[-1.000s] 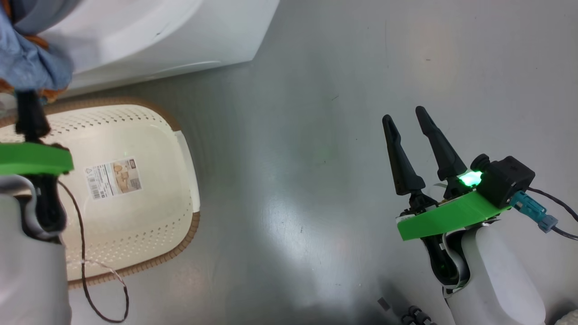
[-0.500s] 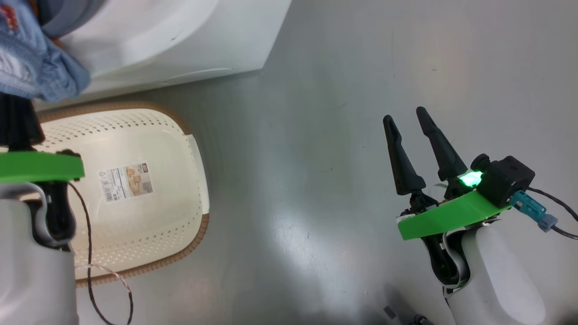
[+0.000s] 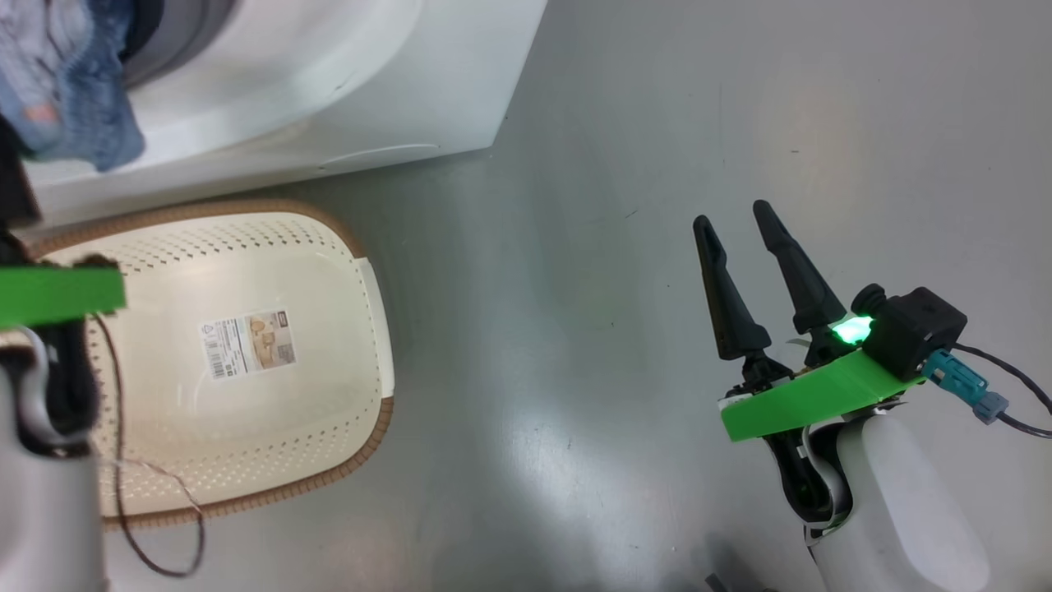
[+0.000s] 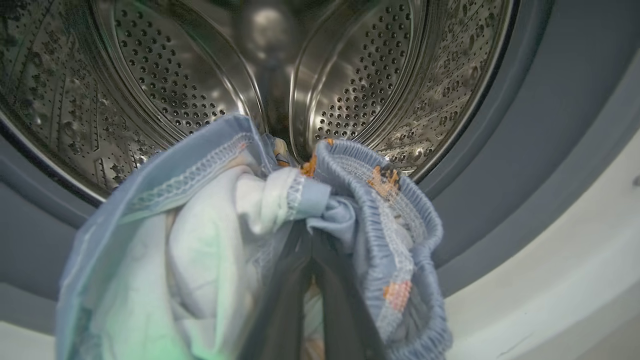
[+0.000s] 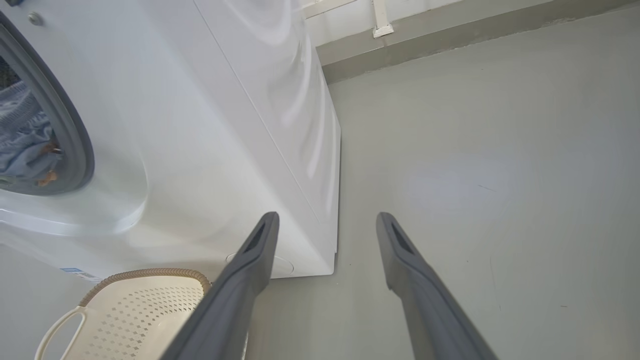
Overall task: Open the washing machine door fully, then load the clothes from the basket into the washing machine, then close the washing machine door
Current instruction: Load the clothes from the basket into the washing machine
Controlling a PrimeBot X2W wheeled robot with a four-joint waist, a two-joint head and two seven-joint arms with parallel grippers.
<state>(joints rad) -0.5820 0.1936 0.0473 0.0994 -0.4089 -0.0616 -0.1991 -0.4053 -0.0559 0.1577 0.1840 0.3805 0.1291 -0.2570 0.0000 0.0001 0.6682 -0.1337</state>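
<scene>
Left claw (image 4: 311, 242) has just clamped the clothes (image 4: 200, 235) at the washing machine (image 3: 370, 99) mouth, basket (image 3: 271, 247) empty; right claw (image 3: 731, 215) apart

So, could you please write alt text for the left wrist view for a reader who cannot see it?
The left gripper, shut, pinches a bundle of light blue and white clothes at the mouth of the washing machine. Behind the bundle the perforated steel drum shows, ringed by a grey gasket.
</scene>
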